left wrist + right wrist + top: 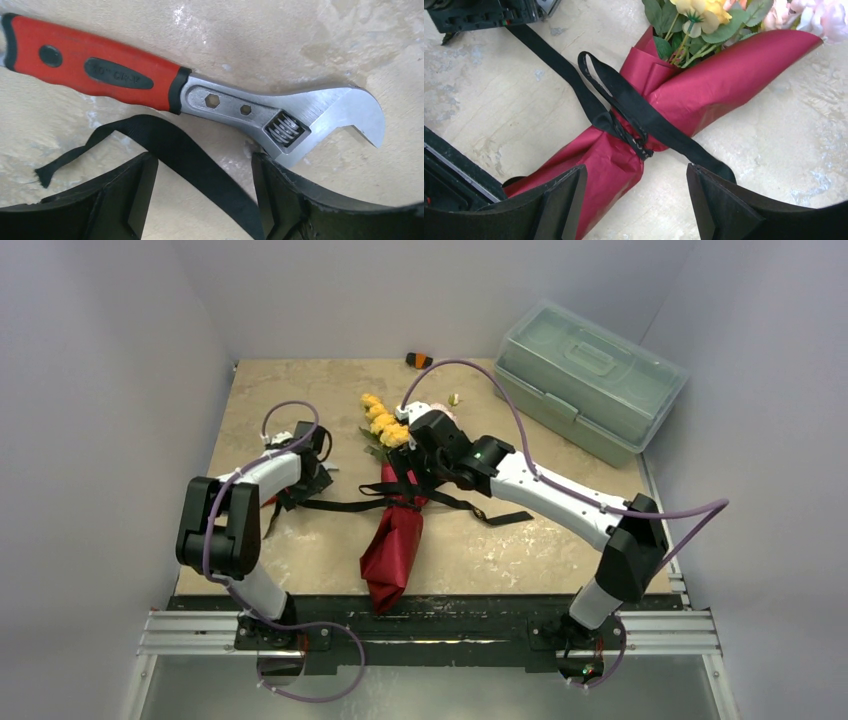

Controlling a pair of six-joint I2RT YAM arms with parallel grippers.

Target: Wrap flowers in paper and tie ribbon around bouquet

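Note:
The bouquet [393, 540] lies in the middle of the table, a dark red paper [734, 75] cone with the yellow and pink flowers [704, 15] sticking out at the far end. A black ribbon [644, 120] is knotted round its waist, with a loop and two tails trailing left and right [335, 506]. My right gripper [635, 170] hovers open over the knot, its left finger above the paper, holding nothing. My left gripper [204, 157] stands open low over the table, with the ribbon's left tail [200, 165] lying between its fingers, not pinched.
A red-handled adjustable wrench [150, 85] lies on the table just beyond my left gripper. A pale green toolbox [590, 380] sits at the back right. A small orange and black object [418, 360] rests by the back wall. Walls close in on both sides.

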